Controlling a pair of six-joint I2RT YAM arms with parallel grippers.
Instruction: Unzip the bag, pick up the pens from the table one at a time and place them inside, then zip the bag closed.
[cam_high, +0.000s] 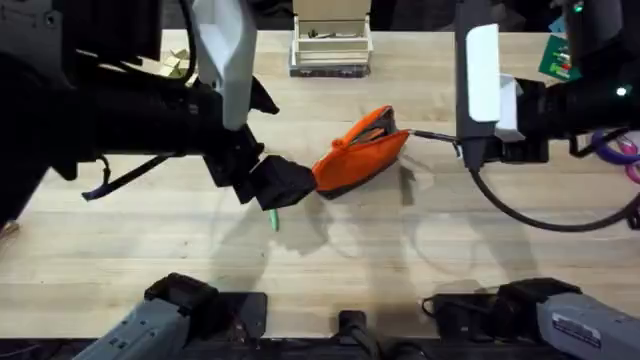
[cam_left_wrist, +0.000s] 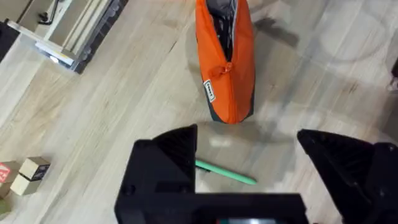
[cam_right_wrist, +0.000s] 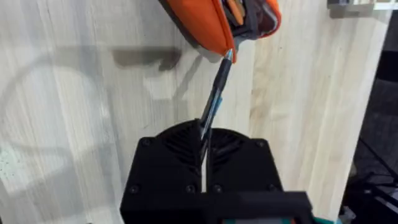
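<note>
The orange bag (cam_high: 360, 150) lies mid-table, its zipper partly open at the end facing my right arm. My right gripper (cam_high: 462, 148) is shut on the black pen (cam_right_wrist: 214, 102), whose tip touches the bag's (cam_right_wrist: 199, 25) open end. My left gripper (cam_left_wrist: 245, 138) hovers open just off the bag's (cam_left_wrist: 227, 62) closed end. The green pen (cam_left_wrist: 227, 174) lies flat on the table (cam_high: 150, 240) below and between the left fingers (cam_left_wrist: 171, 162). Seen from overhead, the green pen (cam_high: 273, 221) pokes out under the left gripper (cam_high: 280, 185).
A white open box (cam_high: 331, 45) stands at the table's back edge. Small wooden blocks (cam_high: 175, 62) sit at the back left. A green packet (cam_high: 558, 55) and purple cable (cam_high: 625, 150) lie at the far right.
</note>
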